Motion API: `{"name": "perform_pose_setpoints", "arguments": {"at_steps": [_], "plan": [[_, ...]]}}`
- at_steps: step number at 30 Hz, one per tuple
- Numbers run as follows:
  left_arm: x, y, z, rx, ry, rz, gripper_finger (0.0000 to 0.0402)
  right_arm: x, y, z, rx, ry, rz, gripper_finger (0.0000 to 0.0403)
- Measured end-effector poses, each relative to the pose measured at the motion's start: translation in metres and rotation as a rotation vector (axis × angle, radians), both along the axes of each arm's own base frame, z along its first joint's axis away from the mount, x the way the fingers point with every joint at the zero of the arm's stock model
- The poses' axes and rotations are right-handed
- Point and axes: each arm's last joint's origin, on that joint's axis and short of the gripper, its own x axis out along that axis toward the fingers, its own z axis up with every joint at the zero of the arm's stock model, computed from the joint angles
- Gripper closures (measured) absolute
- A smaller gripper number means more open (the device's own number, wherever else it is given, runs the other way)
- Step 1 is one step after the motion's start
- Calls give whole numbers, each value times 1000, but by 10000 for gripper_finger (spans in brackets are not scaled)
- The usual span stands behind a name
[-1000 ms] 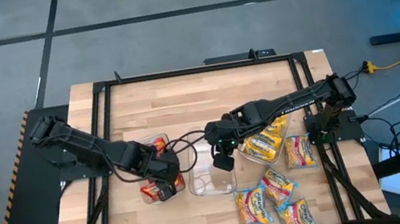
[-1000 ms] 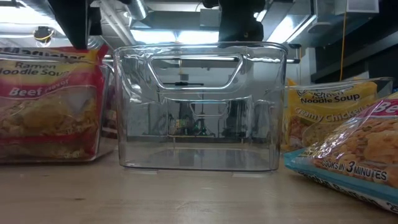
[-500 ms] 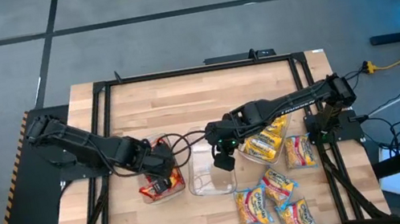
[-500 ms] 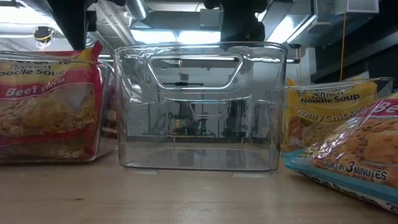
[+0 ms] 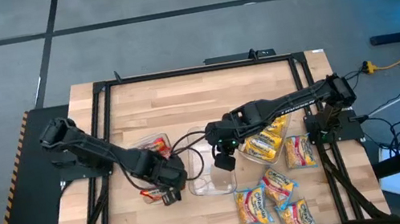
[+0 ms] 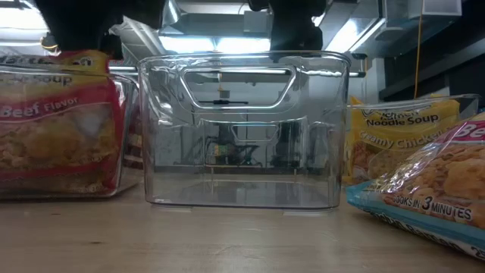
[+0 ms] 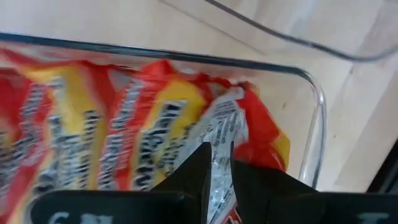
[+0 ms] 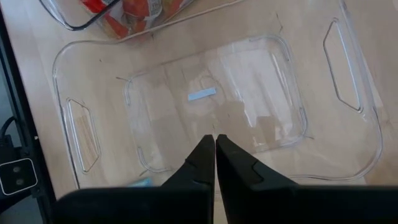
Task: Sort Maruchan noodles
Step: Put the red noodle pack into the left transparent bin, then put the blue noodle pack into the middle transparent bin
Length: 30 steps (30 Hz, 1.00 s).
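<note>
Red Maruchan noodles packets point(image 7: 124, 118) fill the left clear tray point(image 7: 320, 124). My left gripper point(image 7: 219, 168) points down into this tray point(image 5: 153, 195) and is part open, holding no packet. In the low view a red Beef packet point(image 6: 57, 129) stands upright behind the tray wall, under that gripper. My right gripper point(image 5: 224, 159) hovers shut and holds nothing over the middle clear tray point(image 8: 211, 93), which contains no packets. Yellow and other packets point(image 5: 264, 143) lie on the table to the right. My left gripper is just over the silvery part of a red packet, its two fingers part open. It comes from above, pointing steeply down. The packet sits in the left tray beside other red packets, its silvery part up.
Several loose packets lie near the right and front edge point(image 5: 279, 183), point(image 5: 299, 219), point(image 5: 299, 152). In the low view, a yellow Creamy Chicken packet point(image 6: 394, 140) and a blue-trimmed packet point(image 6: 432, 189) sit right of the middle tray point(image 6: 242, 129). A black frame rail point(image 5: 177, 73) borders the table.
My left gripper drew back toward the far edge over the left tray. It then came toward the near edge and down into the tray again. The red Beef packet has shifted sideways and tilted in the tray. My right gripper has kept still.
</note>
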Motion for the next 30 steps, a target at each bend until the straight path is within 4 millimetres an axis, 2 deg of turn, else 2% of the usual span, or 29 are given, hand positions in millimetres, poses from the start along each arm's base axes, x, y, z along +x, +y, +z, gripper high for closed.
{"name": "perform_pose_setpoints", "arguments": {"at_steps": [7, 17, 30], "plan": [[9, -6, -13, 5, 1, -12, 348, 0, 0, 0, 0, 0, 0, 388], [10, -3, -12, 38, -20, 4, 348, 0, 0, 0, 4, 3, 2, 388], [-13, 9, 23, 4, -74, 57, 348, 0, 0, 0, 16, 5, -18, 388]]}}
